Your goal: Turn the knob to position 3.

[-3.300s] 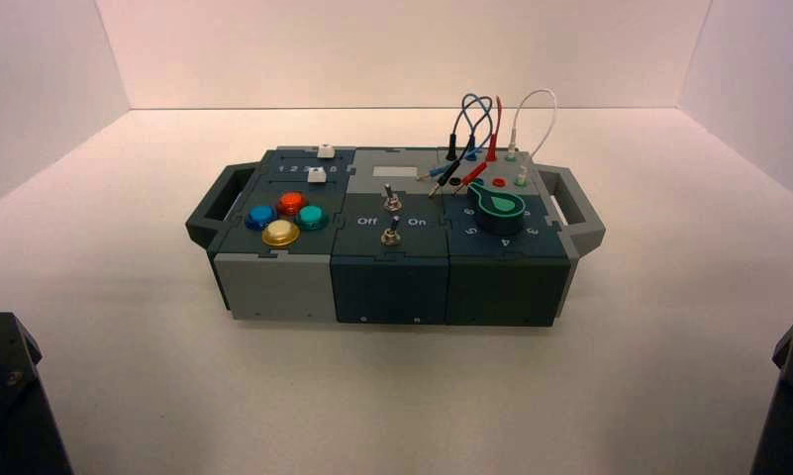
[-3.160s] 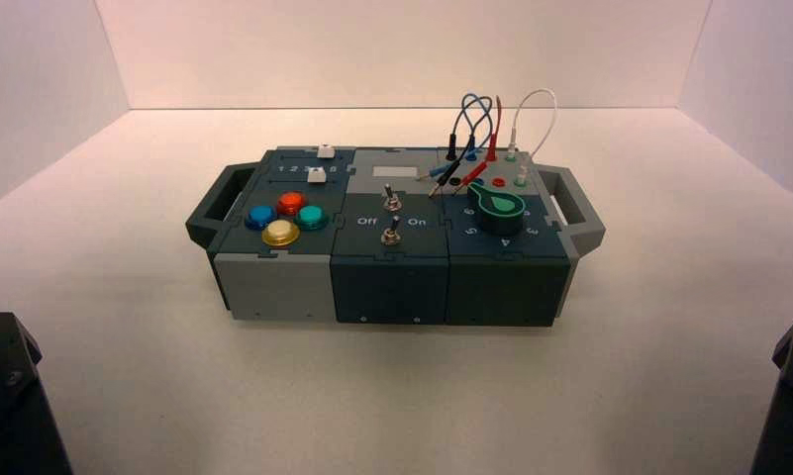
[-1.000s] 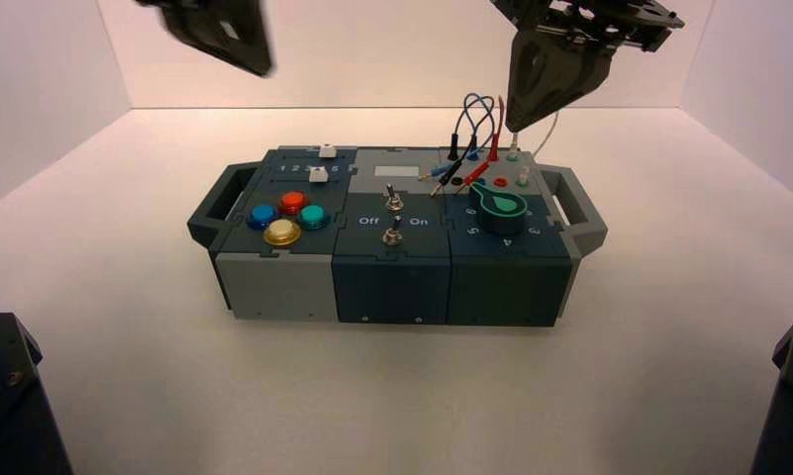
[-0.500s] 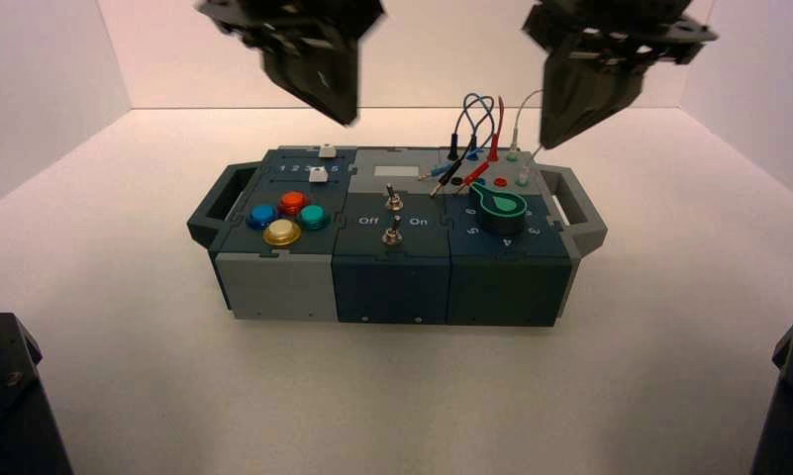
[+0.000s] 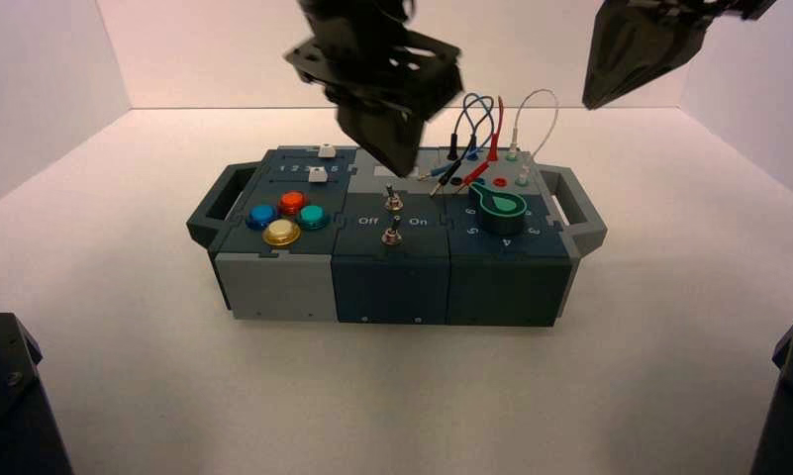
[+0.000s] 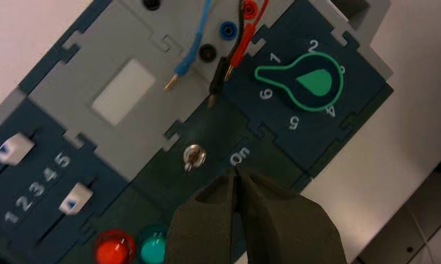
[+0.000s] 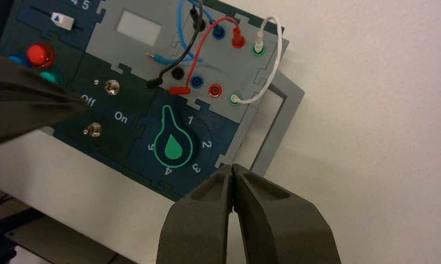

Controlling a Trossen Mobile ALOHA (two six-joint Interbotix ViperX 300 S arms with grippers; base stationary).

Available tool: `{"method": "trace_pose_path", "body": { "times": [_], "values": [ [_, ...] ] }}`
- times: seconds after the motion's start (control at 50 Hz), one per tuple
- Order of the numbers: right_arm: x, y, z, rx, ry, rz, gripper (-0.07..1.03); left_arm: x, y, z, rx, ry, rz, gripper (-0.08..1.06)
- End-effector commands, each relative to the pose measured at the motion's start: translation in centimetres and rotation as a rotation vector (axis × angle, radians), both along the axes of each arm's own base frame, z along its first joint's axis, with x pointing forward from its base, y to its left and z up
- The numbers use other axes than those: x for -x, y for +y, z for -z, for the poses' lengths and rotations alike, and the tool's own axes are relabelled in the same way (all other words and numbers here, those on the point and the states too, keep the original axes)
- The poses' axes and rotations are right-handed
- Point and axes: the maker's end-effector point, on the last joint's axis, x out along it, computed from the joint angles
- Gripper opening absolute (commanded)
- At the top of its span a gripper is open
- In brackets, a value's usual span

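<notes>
The knob [image 5: 498, 206] is dark teal with a green teardrop top and sits on the box's right section. It also shows in the left wrist view [image 6: 311, 82] and the right wrist view [image 7: 177, 146]. Its pointer tip lies between the numerals 6 and 1. Position 3 [image 7: 196, 168] is printed at the ring's front right. My left gripper [image 5: 397, 168] is shut and empty above the box's middle section, near the toggle switches [image 6: 235, 170]. My right gripper [image 5: 590, 104] is shut and empty, high above the box's right end [image 7: 232, 168].
Two metal toggle switches [image 5: 393, 202] stand between "Off" and "On". Plugged wires [image 5: 476, 129] arch up just behind the knob. Coloured buttons [image 5: 285, 218] and two white sliders [image 5: 318, 175] sit on the left section. The box has a handle [image 5: 580, 203] at each end.
Both arms have come into view from above. The left gripper has moved right and down over the box's middle. The right gripper has moved left and down. The knob has not turned.
</notes>
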Motion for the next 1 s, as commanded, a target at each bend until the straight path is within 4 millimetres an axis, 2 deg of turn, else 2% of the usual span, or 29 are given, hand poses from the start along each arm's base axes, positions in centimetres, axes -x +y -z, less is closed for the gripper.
{"method": "trace_pose_path", "body": {
  "times": [0.02, 0.34, 0.62, 1.0],
  "values": [
    [-0.1, -0.3, -0.5, 0.006, -0.028, -0.002, -0.02, -1.0, -2.0, -1.2, 0.040, -0.031, 0.012, -0.03],
    [0.0, -1.1, -0.2, 0.042, -0.053, -0.014, -0.02, -2.4, -4.0, 0.2, 0.018, -0.025, 0.029, -0.03],
    [-1.0, -2.8, -2.3, 0.011, -0.155, 0.062, -0.02, -3.2, -5.1, 1.2, 0.000, -0.011, 0.035, -0.03],
    [-1.2, -2.9, -1.5, 0.021, -0.129, 0.067, -0.02, -3.1, -6.3, 2.0, -0.028, 0.006, 0.063, -0.03]
  ]
}}
